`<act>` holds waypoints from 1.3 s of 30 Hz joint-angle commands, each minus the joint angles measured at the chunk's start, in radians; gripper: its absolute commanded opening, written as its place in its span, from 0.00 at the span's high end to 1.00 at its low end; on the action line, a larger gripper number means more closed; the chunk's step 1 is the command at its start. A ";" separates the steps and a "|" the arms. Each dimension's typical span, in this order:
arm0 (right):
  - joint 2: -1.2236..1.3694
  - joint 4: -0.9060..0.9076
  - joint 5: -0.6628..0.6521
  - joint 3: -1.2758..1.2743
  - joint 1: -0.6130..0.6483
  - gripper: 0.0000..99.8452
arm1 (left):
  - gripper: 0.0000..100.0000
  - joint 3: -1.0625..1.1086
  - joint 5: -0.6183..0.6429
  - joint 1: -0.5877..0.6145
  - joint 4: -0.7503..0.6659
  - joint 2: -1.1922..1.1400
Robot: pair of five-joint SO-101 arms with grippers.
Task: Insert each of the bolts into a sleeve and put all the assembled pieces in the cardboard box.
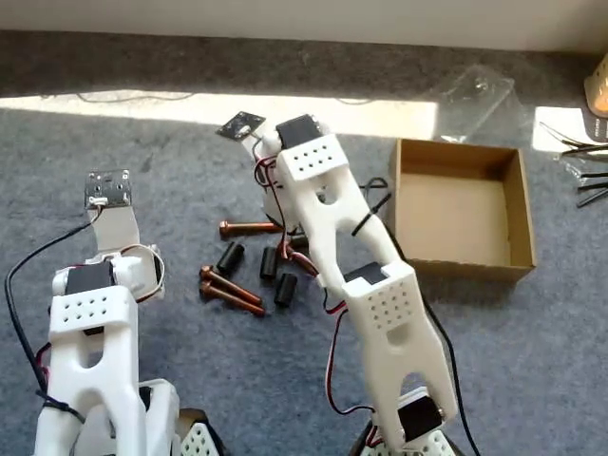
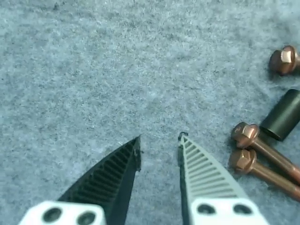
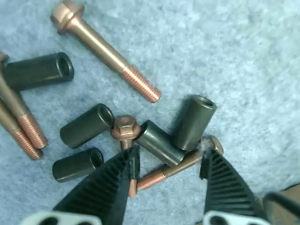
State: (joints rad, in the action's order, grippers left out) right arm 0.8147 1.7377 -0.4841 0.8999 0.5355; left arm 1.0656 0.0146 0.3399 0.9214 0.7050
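Cardboard box [image 1: 461, 269] stands open-topped, well apart from the bolts [image 1: 233, 295] and sleeves [image 1: 269, 263].

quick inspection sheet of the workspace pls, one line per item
surface: grey carpet, sunlit strip at the far side
job's things: five bolts and five sleeves lie loose, none seen assembled; cardboard box empty
clutter: clear plastic piece and black ties near the box
grippers: left gripper open over bare carpet; right gripper open over the pile
cables: black cable and red wires along the arms
surroundings: pale wall behind
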 commanded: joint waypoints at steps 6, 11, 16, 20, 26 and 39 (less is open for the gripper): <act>-0.018 -0.074 -0.015 0.042 -0.028 0.78 | 0.87 -0.005 0.008 0.008 -0.012 0.002; -0.016 -0.090 -0.015 0.042 -0.024 0.81 | 0.87 -0.004 0.008 0.008 -0.014 -0.001; 0.056 -0.091 -0.015 0.041 -0.027 0.83 | 0.87 -0.004 0.008 0.008 -0.012 -0.001; 0.119 -0.094 0.018 0.058 -0.028 0.83 | 0.87 -0.004 0.008 0.008 -0.012 -0.001; 0.176 -0.097 0.021 0.137 -0.035 0.83 | 0.87 -0.004 0.008 0.005 -0.014 -0.004; 0.272 -0.047 0.021 0.355 -0.053 0.95 | 0.87 -0.002 0.008 0.004 -0.015 -0.004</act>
State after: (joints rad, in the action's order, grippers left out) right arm 1.1001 1.6809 -0.4703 1.1699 0.4987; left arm 1.0656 0.0146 0.3399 0.9214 0.7050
